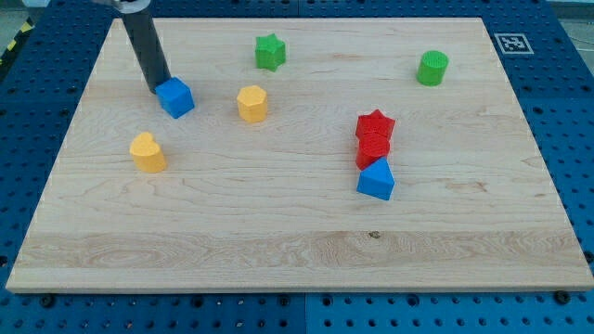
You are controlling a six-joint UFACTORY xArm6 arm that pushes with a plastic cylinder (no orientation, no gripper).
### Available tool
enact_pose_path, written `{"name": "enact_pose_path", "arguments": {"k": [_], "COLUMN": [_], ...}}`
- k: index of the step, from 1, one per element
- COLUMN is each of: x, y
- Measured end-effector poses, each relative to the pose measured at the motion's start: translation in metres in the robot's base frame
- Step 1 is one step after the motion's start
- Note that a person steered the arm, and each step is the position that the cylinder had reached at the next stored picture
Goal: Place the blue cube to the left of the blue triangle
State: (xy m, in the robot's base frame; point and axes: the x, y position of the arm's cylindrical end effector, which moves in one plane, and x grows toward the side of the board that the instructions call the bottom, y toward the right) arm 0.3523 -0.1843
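Claw none, just my tip (159, 89) touching blue cube (175, 97) at upper-left; blue triangle (376, 179) well apart, view's right, on tabletop (278, 232).

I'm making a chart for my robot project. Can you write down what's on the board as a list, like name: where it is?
my tip: view's upper left, right against the blue cube's left side
blue cube: upper left of the wooden board
blue triangle: right of centre, just below the red blocks
red blocks: two, close together
yellow blocks: one near the cube, one lower left
green star: top middle
green cylinder: top right
task: not yet done; the cube is far from the triangle
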Motion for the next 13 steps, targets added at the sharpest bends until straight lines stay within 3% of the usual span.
{"name": "enact_pose_path", "arguments": {"k": [2,6,10,13], "x": [0.027,0.07,0.098,0.102], "y": [0.036,0.051,0.086,0.148]}}
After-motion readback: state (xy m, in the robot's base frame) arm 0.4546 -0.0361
